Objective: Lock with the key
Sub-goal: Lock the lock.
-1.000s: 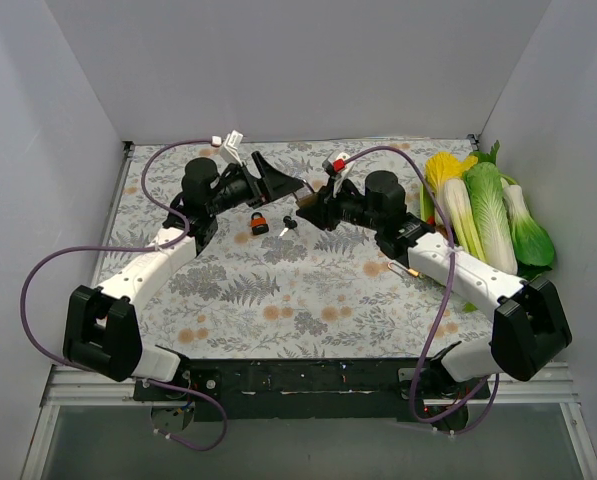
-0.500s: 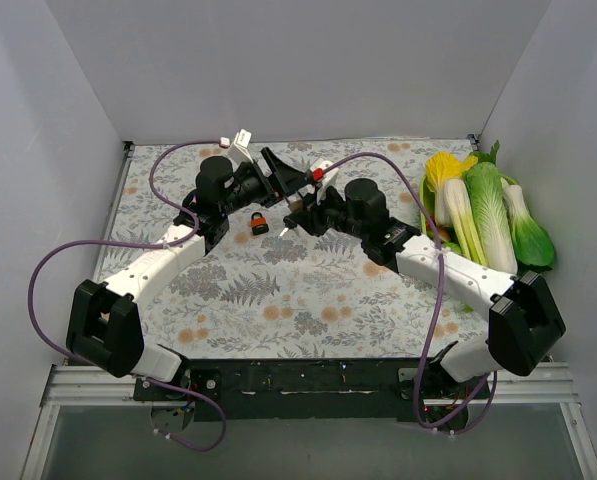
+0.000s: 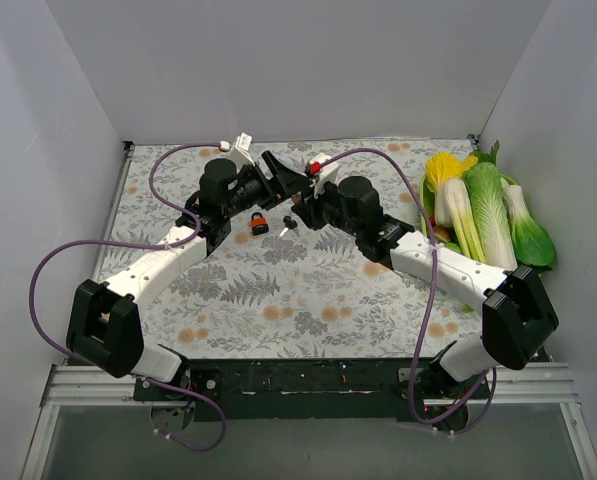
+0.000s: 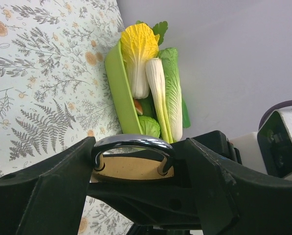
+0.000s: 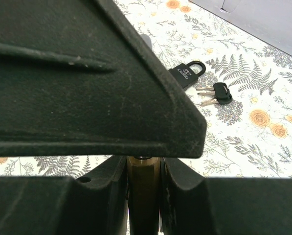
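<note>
The left arm and right arm reach forward and bend inward, their wrists facing each other. The left gripper and right gripper meet tip to tip, the right with its fingers closed on one brass padlock, the left with its fingers still open and closing around it.

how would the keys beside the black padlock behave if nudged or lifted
The keys look loosely joined at their black heads, so they'd probably splay or dangle when lifted. Lying flat on the floral mat, they'd likely slide, not roll, and look light.
</note>
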{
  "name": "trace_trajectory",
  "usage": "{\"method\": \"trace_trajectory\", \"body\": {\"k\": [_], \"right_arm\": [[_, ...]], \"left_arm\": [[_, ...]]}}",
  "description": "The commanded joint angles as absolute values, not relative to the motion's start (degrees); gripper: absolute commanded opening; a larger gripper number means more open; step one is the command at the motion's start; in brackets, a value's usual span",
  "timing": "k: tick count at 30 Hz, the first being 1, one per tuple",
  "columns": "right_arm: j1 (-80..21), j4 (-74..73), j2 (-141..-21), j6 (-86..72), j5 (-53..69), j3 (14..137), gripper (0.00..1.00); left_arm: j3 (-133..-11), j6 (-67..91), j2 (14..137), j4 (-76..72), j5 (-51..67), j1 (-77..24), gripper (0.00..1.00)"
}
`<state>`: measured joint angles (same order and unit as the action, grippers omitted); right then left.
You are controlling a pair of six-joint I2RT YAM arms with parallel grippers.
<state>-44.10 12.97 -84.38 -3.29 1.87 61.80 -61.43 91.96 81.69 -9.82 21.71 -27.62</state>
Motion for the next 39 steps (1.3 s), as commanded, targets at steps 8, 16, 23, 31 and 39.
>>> {"method": "trace_trajectory", "body": {"k": [8, 16, 23, 31, 39], "right_arm": [[-45.35, 20.21, -83.5, -3.69, -0.35, 66.88, 0.01], [-45.44, 19.6, -83.24, -3.69, -0.35, 66.71, 0.15], [-42.02, 9.51, -80.86, -4.66, 6.75, 66.88, 0.62], [-35.86, 0.1, -78.31, -0.54, 25.39, 65.83, 0.66], [-35.86, -1.23, -80.24, -0.18, 27.34, 65.92, 0.53]], "left_arm": [[-60.65, 91.23, 80.95, -9.4, 22.15, -28.74, 0.62], [-60.91, 89.74, 80.25, -8.17, 22.06, -28.48, 0.0], [-62.05, 90.0, 79.72, -8.7, 27.49, -23.13, 0.0], [-61.0, 89.12, 78.31, -8.26, 31.03, -21.71, 0.0], [-60.82, 91.58, 78.57, -8.44, 30.76, -21.53, 0.0]]}}
